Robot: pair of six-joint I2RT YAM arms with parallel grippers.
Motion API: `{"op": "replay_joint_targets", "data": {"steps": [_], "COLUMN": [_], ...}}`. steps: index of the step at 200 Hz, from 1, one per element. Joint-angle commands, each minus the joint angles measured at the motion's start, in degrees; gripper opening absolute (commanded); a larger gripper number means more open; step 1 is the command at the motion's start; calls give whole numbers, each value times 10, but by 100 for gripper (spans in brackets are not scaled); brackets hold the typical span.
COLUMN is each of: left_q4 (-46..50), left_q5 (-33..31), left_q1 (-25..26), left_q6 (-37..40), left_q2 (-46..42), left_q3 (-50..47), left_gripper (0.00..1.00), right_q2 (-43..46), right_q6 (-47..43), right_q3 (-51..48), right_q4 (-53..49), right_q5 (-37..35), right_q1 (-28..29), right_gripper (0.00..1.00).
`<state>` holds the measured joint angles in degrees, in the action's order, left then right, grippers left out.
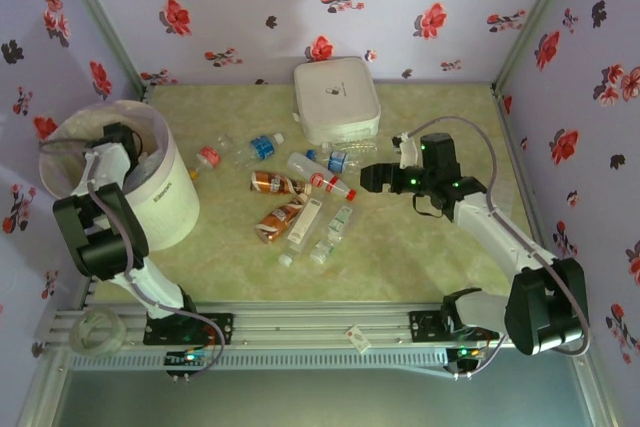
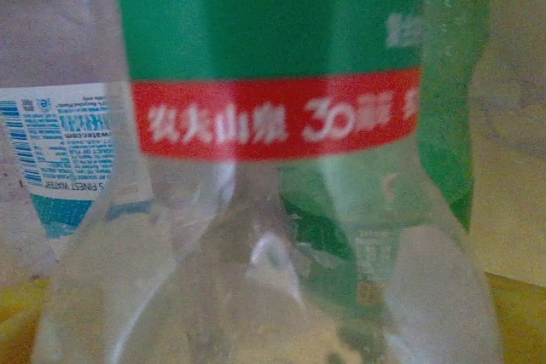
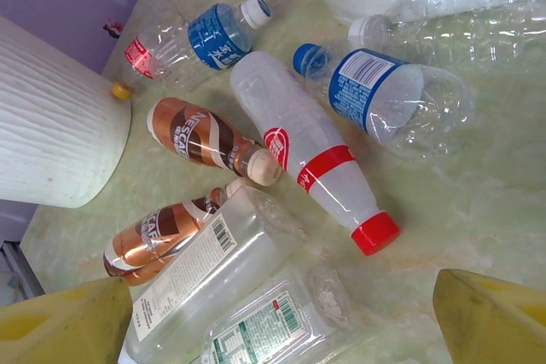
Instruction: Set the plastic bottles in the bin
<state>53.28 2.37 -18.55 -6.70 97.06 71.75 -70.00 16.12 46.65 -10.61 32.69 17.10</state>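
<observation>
Step in hand: drop-off on the left, pick approach on the right. Left claw (image 1: 120, 139) is down inside the bin (image 1: 170, 202), which stands at the left edge of the table (image 1: 400, 257). Its wrist view has a green-labelled bottle (image 2: 281, 31) close against the lens, with other clear bottles beside it; whether it is held or let go, I cannot tell. Right claw (image 1: 368, 178) hangs just right of the pile of bottles (image 1: 300, 202) mid-table, over bare table. Its fingers (image 3: 490, 313) are spread wide with nothing gripped. Nearest below it lies a red-capped bottle (image 3: 320, 164) on its side, cap toward the claw, just beside a blue-labelled one (image 3: 384, 100). Roughly ten bottles lie on the table, so the task looks far from done. Next, by my reading: the right claw lowers across the red-capped bottle's body, closes, and carries it to the bin. The left arm should clear the rim first to avoid a clash.
</observation>
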Motion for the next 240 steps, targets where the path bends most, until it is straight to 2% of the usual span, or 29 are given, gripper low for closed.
{"op": "replay_joint_targets", "data": {"steps": [1, 25, 49, 81, 93, 121, 142, 164, 192, 240], "left_q4": [25, 54, 62, 47, 41, 40, 32, 34, 60, 54], "left_q5": [-20, -40, -78, -116, -123, -153, -182, -189, -197, -279], "left_q1": [12, 22, 33, 36, 37, 47, 53, 65, 120, 262], "left_q6": [0, -4, -10, -18, -22, -29, -31, -40, -42, -32], "left_q2": [-36, -80, -130, -210, -241, -304, -347, -374, -372, -348], "left_q3": [31, 76, 98, 91, 89, 104, 116, 142, 205, 259], "left_gripper": [100, 100, 100, 100, 100, 100, 100, 100, 100, 100], "right_q2": [20, 21, 15, -2, -11, -23, -28, -51, -85, -127], "right_q6": [10, 15, 28, 93, 113, 176, 266, 320, 362, 416], "right_q3": [-9, -6, -1, 6, 10, 12, -16, -32, -32, -26], "right_q4": [13, 2, -27, -73, -107, -174, -123, -62, -29, -6], "right_q5": [-8, -12, -51, -85, -113, -192, -209, -234, -259, -305], "right_q1": [-7, -11, -14, -10, 12, 105, 159, 192, 210, 223], "right_gripper": [92, 92, 92, 87, 86, 85, 85, 87, 89, 87]}}
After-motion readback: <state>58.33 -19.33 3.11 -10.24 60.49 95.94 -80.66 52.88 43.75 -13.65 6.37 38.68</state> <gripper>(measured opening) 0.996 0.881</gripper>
